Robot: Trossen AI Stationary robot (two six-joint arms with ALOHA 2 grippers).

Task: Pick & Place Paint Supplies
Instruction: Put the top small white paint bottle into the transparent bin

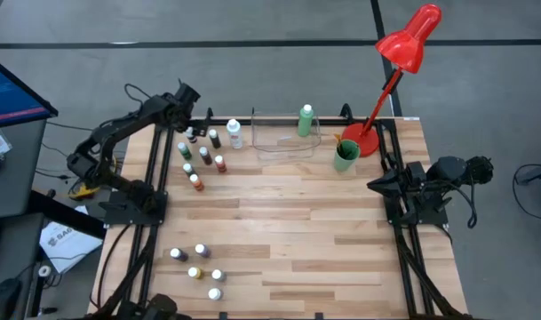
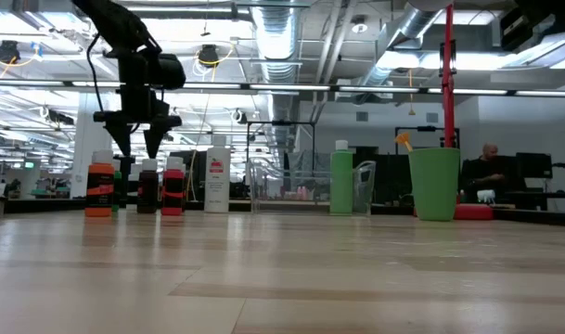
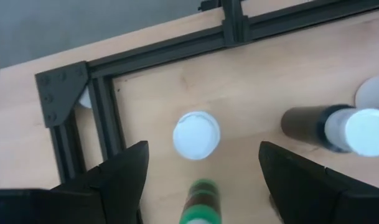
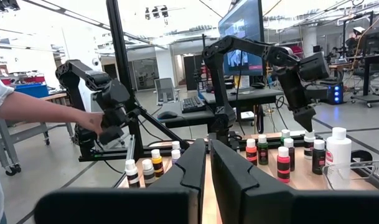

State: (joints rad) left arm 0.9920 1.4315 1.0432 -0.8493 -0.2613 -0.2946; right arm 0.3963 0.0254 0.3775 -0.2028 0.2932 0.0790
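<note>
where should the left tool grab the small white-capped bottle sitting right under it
Probably by the round white cap or the neck just under it, coming straight down from above. The small white-capped bottle stands upright, so its cap faces the open left tool, which hangs above it. One finger shows on each side of it, and the dark bottle nearby stands apart, leaving room.

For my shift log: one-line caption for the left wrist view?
Open left gripper hovers above a white-capped bottle near the table's dark corner frame.
</note>
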